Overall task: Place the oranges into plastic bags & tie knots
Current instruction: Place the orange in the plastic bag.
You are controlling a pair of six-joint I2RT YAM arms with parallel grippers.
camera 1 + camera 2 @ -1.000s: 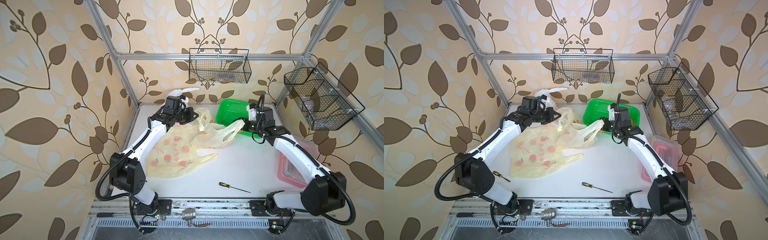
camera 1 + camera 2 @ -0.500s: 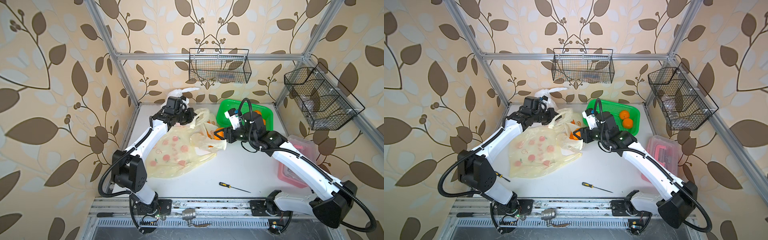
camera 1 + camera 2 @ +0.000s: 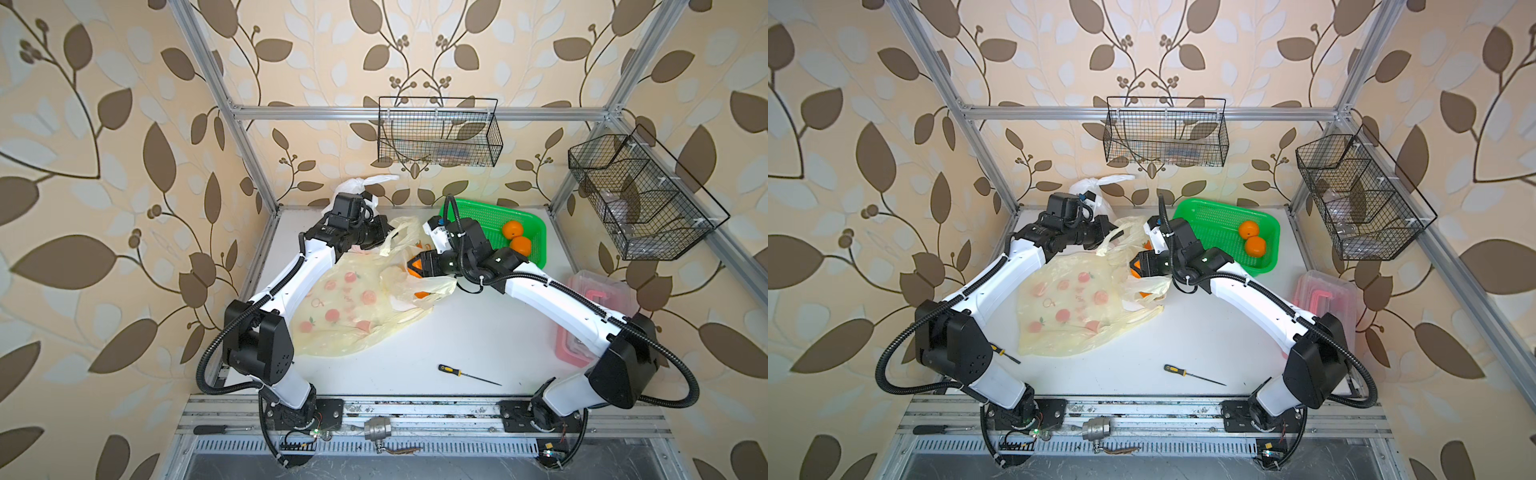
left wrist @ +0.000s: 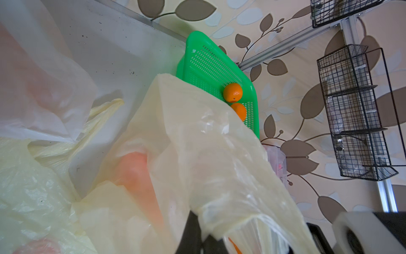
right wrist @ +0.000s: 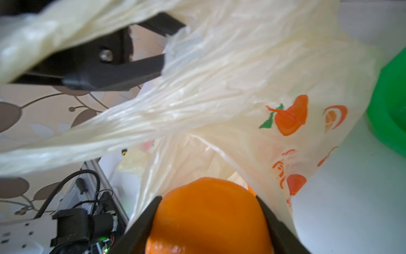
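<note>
A pale yellow plastic bag (image 3: 345, 307) (image 3: 1075, 307) with fruit prints lies on the white table. My left gripper (image 3: 384, 239) (image 4: 204, 237) is shut on one of its handles (image 4: 219, 176) and holds the mouth up. My right gripper (image 3: 415, 266) (image 5: 208, 220) is shut on an orange (image 5: 208, 217) at that mouth. Another orange (image 3: 422, 294) shows through the bag's film. Two oranges (image 3: 513, 228) (image 3: 521, 245) lie in the green basket (image 3: 478, 212). A white bag (image 3: 357, 187), its top in a knot (image 3: 368, 183), stands behind the left arm.
A screwdriver (image 3: 465, 374) lies near the front edge. A second one (image 3: 1003, 353) is by the left arm's base. A clear box with a pink handle (image 3: 594, 299) sits at the right edge. Black wire baskets (image 3: 436, 133) (image 3: 640, 199) hang on the back and right frame.
My right arm has swung from the green basket to the bag's mouth, carrying an orange. The left gripper has kept its hold on the handle and hardly moved.
</note>
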